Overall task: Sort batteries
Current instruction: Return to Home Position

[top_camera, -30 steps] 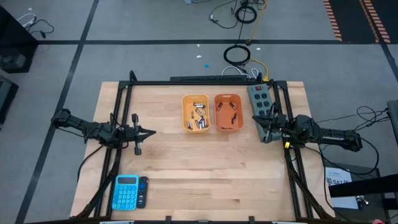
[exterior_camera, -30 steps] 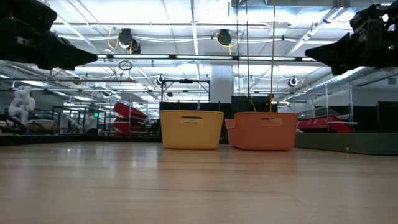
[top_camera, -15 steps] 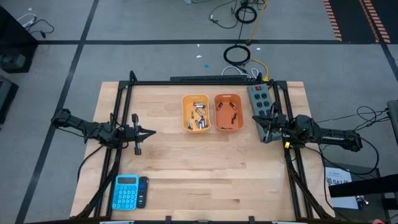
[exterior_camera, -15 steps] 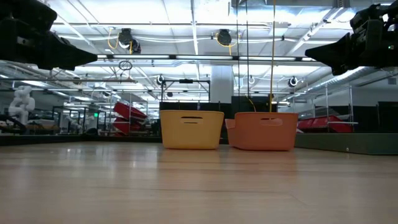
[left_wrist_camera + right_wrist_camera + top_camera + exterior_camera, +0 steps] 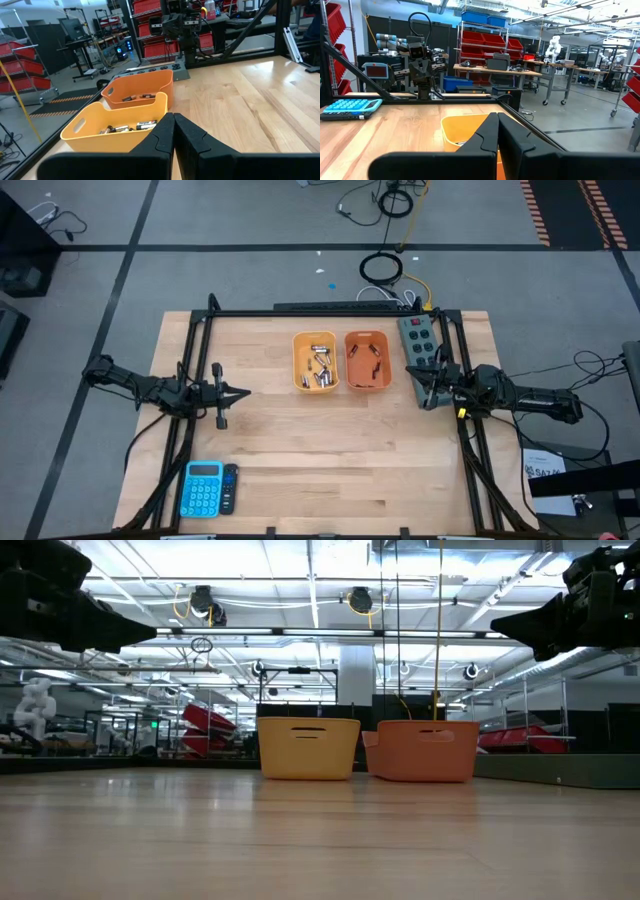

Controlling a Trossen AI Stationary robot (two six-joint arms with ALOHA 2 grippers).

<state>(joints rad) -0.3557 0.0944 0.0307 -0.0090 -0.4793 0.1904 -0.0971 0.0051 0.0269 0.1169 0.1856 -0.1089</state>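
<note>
Batteries lie in yellow bin and orange bin, back-centre of tabletop. Left claw, right claw both pinched together, empty, at opp. edges. Risk: right arm swing clips orange bin, spills contents.

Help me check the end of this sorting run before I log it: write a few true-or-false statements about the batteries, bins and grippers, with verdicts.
1. The yellow bin holds silvery batteries. True.
2. The orange bin is empty. False: darker batteries lie in it.
3. The left gripper clamps a battery. False: it is shut on nothing, over the left side of the table, away from both bins.
4. The right gripper is shut, at the table's right edge. True.
5. The blue calculator lies on the left arm's side of the table. True.
</note>
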